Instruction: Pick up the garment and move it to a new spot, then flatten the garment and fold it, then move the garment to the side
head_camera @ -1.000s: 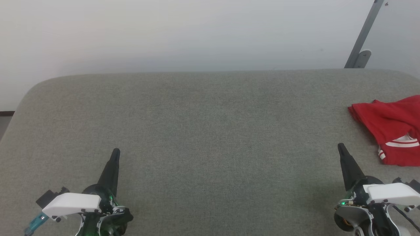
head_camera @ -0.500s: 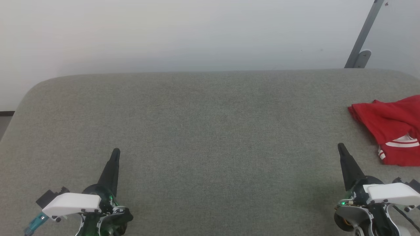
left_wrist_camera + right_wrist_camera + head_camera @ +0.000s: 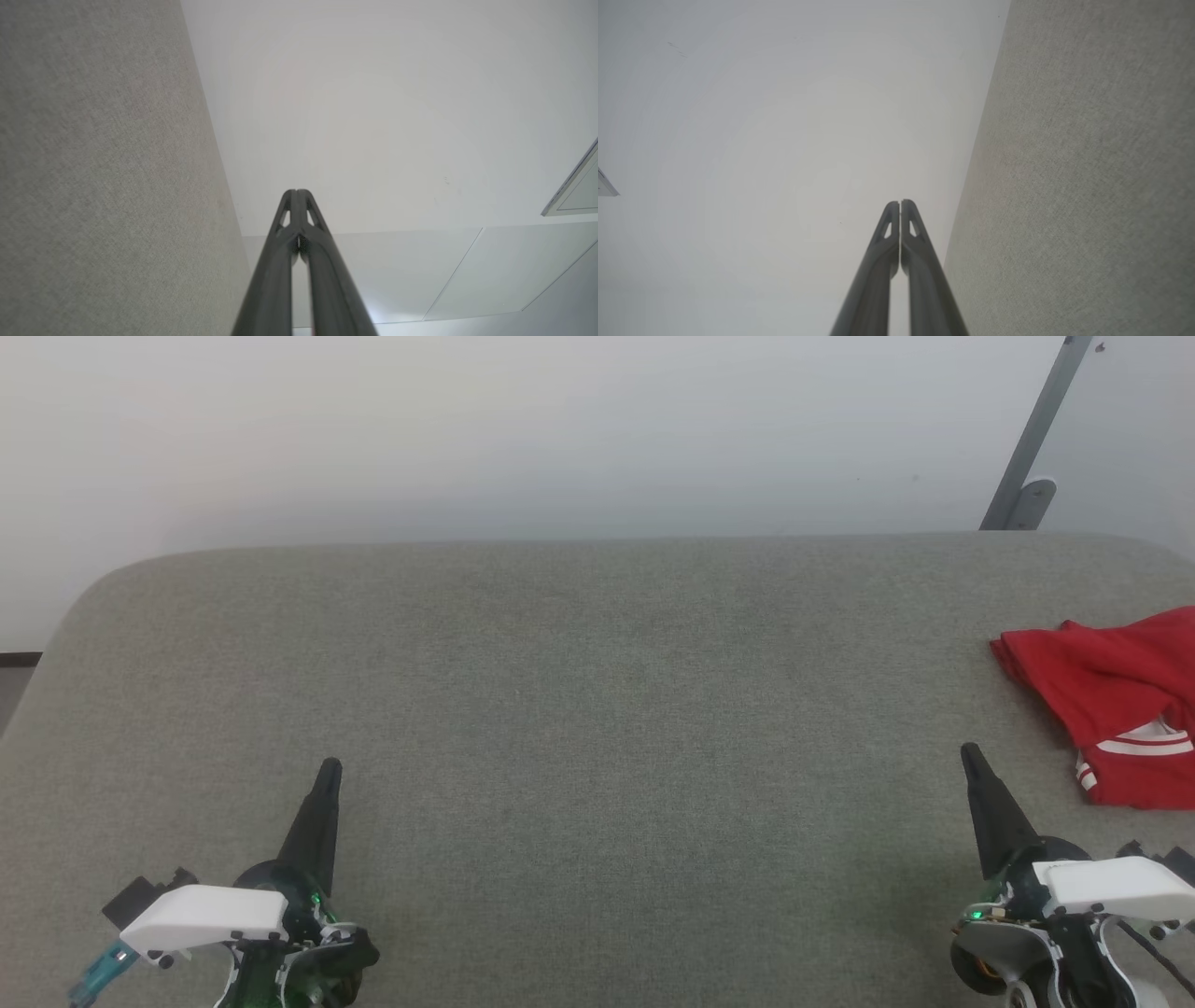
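Note:
The garment (image 3: 1111, 695) is a bright red shirt lying bunched at the right edge of the grey table (image 3: 597, 691) in the head view, a white striped sleeve end showing; part of it runs out of frame. My right gripper (image 3: 968, 752) rests at the lower right, just left of and nearer than the garment, apart from it. Its fingers press together with nothing between them, as the right wrist view (image 3: 900, 202) confirms. My left gripper (image 3: 329, 766) sits at the lower left, far from the garment, shut and empty too (image 3: 296, 192).
A pale wall rises behind the table's far edge. A slanted grey metal bar (image 3: 1032, 434) with a bracket stands at the back right. The table's rounded left corner (image 3: 84, 602) drops off to the floor.

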You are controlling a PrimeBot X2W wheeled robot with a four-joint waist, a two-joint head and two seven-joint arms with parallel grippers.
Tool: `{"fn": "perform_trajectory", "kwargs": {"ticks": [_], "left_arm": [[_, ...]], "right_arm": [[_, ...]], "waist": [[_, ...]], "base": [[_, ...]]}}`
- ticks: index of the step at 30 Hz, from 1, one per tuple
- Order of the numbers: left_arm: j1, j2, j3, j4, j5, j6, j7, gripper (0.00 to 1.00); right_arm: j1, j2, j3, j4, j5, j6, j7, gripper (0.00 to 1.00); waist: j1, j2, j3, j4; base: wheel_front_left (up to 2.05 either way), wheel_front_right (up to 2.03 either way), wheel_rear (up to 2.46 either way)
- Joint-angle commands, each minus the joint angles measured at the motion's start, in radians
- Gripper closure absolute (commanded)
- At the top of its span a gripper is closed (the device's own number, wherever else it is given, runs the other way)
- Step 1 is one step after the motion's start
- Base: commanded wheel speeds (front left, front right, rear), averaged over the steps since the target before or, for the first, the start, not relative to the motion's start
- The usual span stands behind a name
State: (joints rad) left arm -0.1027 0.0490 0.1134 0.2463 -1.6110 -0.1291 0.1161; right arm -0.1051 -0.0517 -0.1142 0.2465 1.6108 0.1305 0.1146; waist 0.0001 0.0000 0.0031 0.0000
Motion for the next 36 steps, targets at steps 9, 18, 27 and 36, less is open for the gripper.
{"fn": "perform_trajectory", "kwargs": {"ticks": [9,18,27,36], "left_arm": [[-0.013,-0.002,0.003,-0.003,-0.003,-0.003,0.000,1.00],[-0.013,-0.002,0.003,-0.003,-0.003,-0.003,0.000,1.00],[-0.013,-0.002,0.002,-0.003,-0.003,-0.003,0.000,1.00],[-0.013,-0.002,0.002,-0.003,-0.003,-0.003,0.000,1.00]], "right_arm": [[-0.007,0.003,0.000,-0.004,0.004,0.000,0.002,1.00],[-0.007,0.003,0.000,-0.004,0.004,0.000,0.002,1.00],[-0.007,0.003,0.000,-0.004,0.004,0.000,0.002,1.00],[-0.007,0.003,0.000,-0.004,0.004,0.000,0.002,1.00]], "waist": [[-0.0001,0.0000,0.000,0.000],[-0.0001,0.0000,0.000,0.000],[-0.0001,0.0000,0.000,0.000],[-0.0001,0.0000,0.000,0.000]], "base": [[0.00,0.00,0.00],[0.00,0.00,0.00],[0.00,0.00,0.00],[0.00,0.00,0.00]]}}
